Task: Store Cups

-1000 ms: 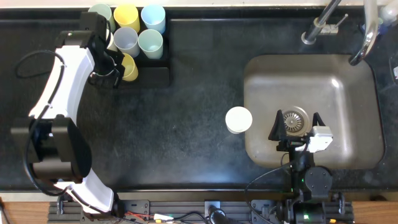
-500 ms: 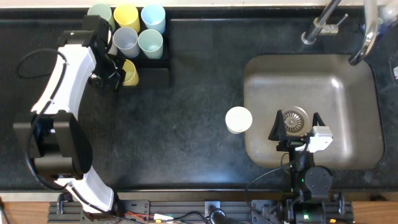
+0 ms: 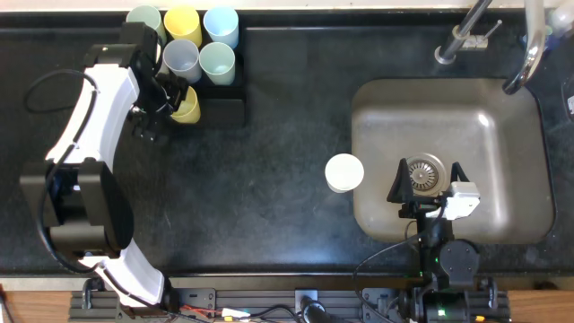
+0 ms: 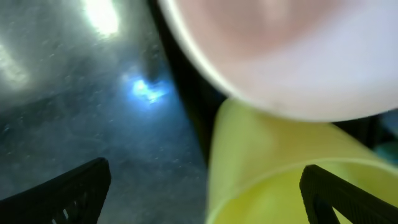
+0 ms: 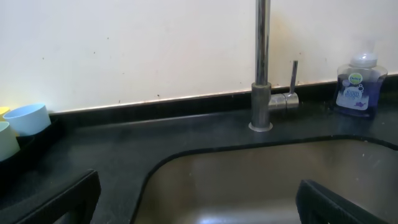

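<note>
At the cup rack (image 3: pixel 226 108): yellow cup (image 3: pixel 186 105) sits in the front-middle slot. It is tilted, not upright, with its far end just under the pale pink cup beside it.
Left pincer (image 4: pixel 205 169): fingers (image 4: pixel 68 193) are spread wide with nothing clamped. The yellow cup lies between them, hard by one finger and clear of the other.
Right pincer (image 5: pixel 198 179): wide open and empty, over the sink (image 3: pixel 502 117), well away from the rack.
Key relation: white cup (image 3: pixel 344 172) stands on the worktop (image 3: pixel 269 179) well apart from the rack, just beside the sink's rim. From above it reads as a disc, so its long axis is vertical. Mouth up or down: cannot tell.
Nearer arm: right, by judgement. Its pincer is near the white cup, while the left arm is at the rack.
Free slot: front-right of the rack, judged the white cup's place.
Materials: cups are smooth, tapered, thin-walled plastic, likely light. The rack is matt black, the worktop dark speckled stone, the sink brushed steel.
</note>
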Motion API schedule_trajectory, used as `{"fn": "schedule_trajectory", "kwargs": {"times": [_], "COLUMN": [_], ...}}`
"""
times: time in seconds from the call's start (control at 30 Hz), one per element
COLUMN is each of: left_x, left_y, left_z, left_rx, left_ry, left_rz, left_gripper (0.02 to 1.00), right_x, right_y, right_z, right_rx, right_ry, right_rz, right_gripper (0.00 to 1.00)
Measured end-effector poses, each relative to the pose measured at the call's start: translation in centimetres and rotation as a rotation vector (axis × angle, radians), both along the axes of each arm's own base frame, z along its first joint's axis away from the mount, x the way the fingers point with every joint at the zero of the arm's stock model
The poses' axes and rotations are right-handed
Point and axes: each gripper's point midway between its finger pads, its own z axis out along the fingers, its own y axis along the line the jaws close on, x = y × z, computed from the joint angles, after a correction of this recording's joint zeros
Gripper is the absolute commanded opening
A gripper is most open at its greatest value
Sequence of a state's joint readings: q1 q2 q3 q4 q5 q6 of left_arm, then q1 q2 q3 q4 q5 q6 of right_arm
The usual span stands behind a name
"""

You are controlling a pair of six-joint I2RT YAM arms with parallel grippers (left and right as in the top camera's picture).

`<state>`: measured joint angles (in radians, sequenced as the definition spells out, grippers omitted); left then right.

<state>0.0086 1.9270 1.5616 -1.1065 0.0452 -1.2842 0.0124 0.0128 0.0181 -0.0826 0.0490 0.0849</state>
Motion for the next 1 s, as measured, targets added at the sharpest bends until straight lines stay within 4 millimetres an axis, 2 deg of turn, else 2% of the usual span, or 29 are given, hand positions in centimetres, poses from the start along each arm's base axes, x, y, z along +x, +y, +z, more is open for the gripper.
{"fn": "schedule_trajectory", "kwargs": {"times": [0.13,0.2,0.27,0.33,0.37,0.4,0.47,0.53,0.57,0.63,0.7,0.77,0.87,0.93,1.0], "left_x": [0.9,0.6,0.2,-0.9,-1.8,-3.2,-6.3,-9.4,-11.2,-14.2,-16.2,-16.6,-16.1,-15.5,-14.6], "left_y": [0.2,0.3,0.4,0.4,0.5,0.5,0.4,0.4,0.4,0.5,0.6,0.8,0.8,0.7,0.5], "left_z": [0.8,2.5,5.6,10.1,12.3,15.1,19.4,22.3,22.9,22.2,19.9,17.3,13.8,13.0,13.6], "left_rx": [0.011,0.019,0.033,0.058,0.075,0.104,0.17,0.257,0.311,0.399,0.506,0.61,0.775,0.87,0.988], "left_ry": [-0.053,-0.095,-0.171,-0.281,-0.333,-0.399,-0.512,-0.614,-0.66,-0.707,-0.754,-0.804,-0.918,-1.011,-1.153], "left_rz": [0.001,-0.012,-0.053,-0.124,-0.164,-0.233,-0.368,-0.506,-0.587,-0.711,-0.839,-0.929,-1.008,-1.011,-0.984], "left_gripper": [0.998,0.998,0.998,0.998,0.998,0.998,0.998,0.998,0.998,0.998,0.998,0.998,0.998,0.998,0.998], "right_x": [0.0,0.0,0.0,0.0,0.0,0.0,0.0,0.0,0.0,0.0,0.0,0.0,0.0,0.0,0.0], "right_y": [0.0,0.0,0.0,0.0,0.0,0.0,0.0,0.0,0.0,0.0,0.0,0.0,0.0,0.0,0.0], "right_z": [0.0,0.0,0.0,0.0,0.0,0.0,0.0,0.0,0.0,0.0,0.1,0.0,0.0,0.0,0.0], "right_rx": [0.0,0.0,0.0,0.0,0.0,0.0,0.0,0.0,0.0,0.0,0.0,0.0,0.0,0.0,0.0], "right_ry": [-0.001,-0.001,0.0,0.0,-0.001,0.0,-0.001,0.0,-0.001,0.0,-0.002,-0.002,-0.001,-0.002,-0.001], "right_rz": [0.001,0.001,0.0,0.001,0.001,0.0,0.001,0.001,0.0,0.001,0.001,0.001,0.001,0.0,0.001], "right_gripper": [0.996,0.998,0.998,0.996,0.996,0.998,0.998,0.998,0.998,0.998,0.998,0.998,0.996,0.998,0.998]}}
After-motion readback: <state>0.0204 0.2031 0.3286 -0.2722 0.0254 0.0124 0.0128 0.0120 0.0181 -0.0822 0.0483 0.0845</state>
